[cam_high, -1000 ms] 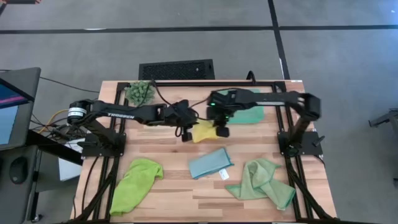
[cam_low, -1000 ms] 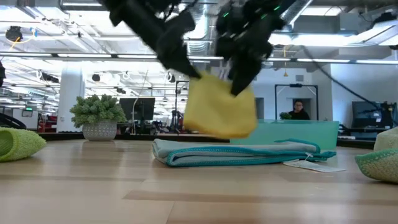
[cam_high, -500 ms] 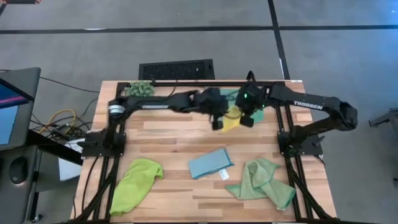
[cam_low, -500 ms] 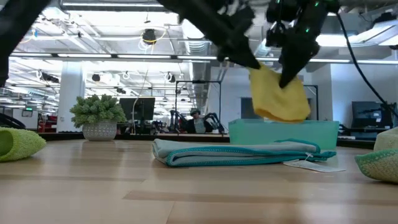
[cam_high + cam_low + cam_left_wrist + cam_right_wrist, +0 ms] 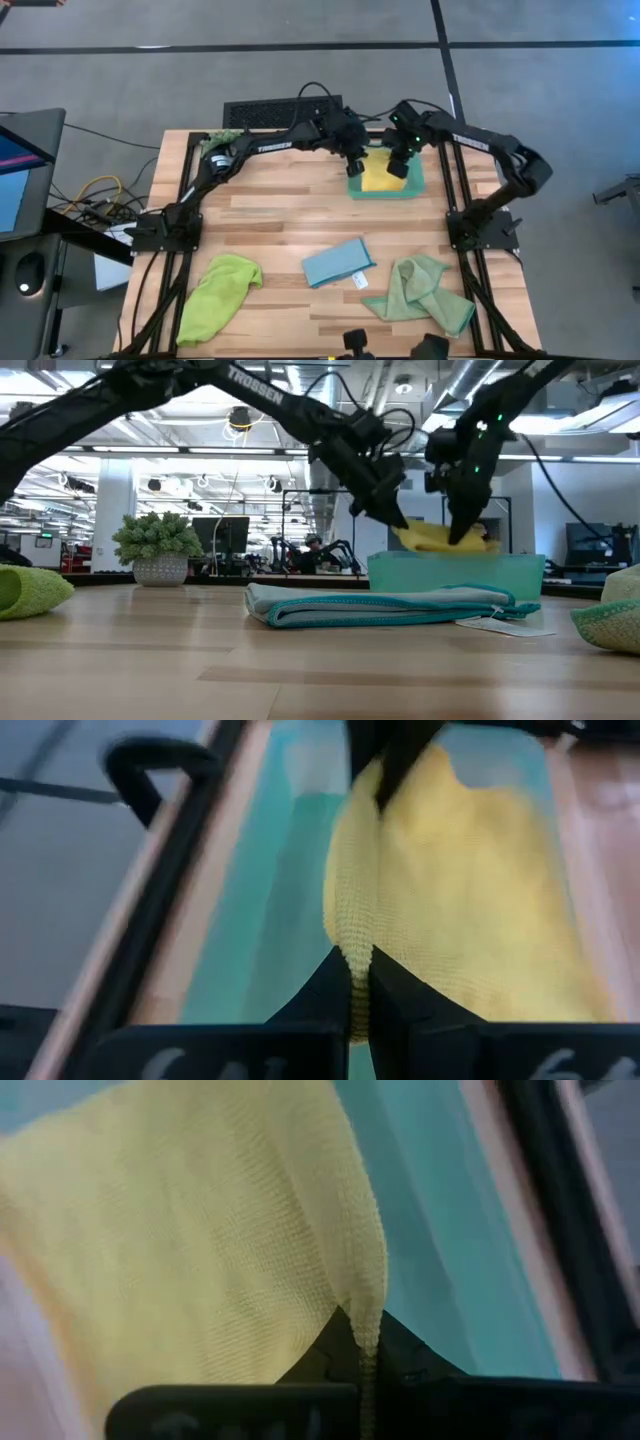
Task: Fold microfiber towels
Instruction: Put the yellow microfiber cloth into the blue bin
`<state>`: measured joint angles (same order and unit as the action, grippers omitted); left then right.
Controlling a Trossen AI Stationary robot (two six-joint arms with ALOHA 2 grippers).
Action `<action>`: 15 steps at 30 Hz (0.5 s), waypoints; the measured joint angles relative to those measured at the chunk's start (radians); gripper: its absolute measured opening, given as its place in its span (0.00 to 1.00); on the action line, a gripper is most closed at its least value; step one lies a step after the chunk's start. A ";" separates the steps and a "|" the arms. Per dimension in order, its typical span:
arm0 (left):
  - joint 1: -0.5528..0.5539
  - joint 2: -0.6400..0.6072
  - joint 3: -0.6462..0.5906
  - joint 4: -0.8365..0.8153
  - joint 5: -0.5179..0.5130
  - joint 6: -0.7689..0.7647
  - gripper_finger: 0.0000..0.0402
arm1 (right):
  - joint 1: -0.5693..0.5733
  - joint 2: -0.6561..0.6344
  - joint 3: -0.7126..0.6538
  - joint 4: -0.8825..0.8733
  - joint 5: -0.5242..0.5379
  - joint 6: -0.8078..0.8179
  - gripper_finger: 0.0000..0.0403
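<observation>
**Folded yellow towel going into the tray**

Both arms are lowering the yellow towel [image 5: 381, 174] into the teal tray [image 5: 412, 189] at the table's far edge. The left gripper [image 5: 354, 166] and right gripper [image 5: 397, 168] are each pinching an edge of it, jaws clamped tight. Next, I judge, both should be releasing and rising clear; the light blue towel [image 5: 338, 262], lime green towel [image 5: 220, 296] and sage towel [image 5: 420, 291] are waiting on the table

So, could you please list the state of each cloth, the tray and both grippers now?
yellow towel: folded, held over the tray
teal tray: upright, yellow towel over it
light blue towel: folded flat
lime green towel: crumpled
sage green towel: crumpled
left gripper: shut on yellow towel
right gripper: shut on yellow towel
</observation>
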<state>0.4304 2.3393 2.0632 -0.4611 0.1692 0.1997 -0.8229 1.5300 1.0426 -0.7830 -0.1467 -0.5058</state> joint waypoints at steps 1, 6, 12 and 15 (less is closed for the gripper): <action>0.007 0.012 0.003 0.000 0.011 0.001 0.00 | -0.005 0.015 0.000 0.013 -0.002 -0.001 0.03; 0.021 0.022 -0.033 0.006 -0.004 0.054 0.00 | 0.005 0.093 0.001 0.069 -0.006 -0.018 0.04; 0.028 0.023 -0.047 0.000 -0.048 0.093 0.00 | 0.017 0.196 0.004 0.148 -0.019 -0.029 0.03; 0.026 0.025 -0.057 0.002 -0.059 0.110 0.00 | 0.018 0.225 0.002 0.173 -0.019 -0.030 0.04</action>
<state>0.4562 2.3638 2.0064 -0.4587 0.1104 0.3093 -0.8051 1.7552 1.0445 -0.6095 -0.1655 -0.5357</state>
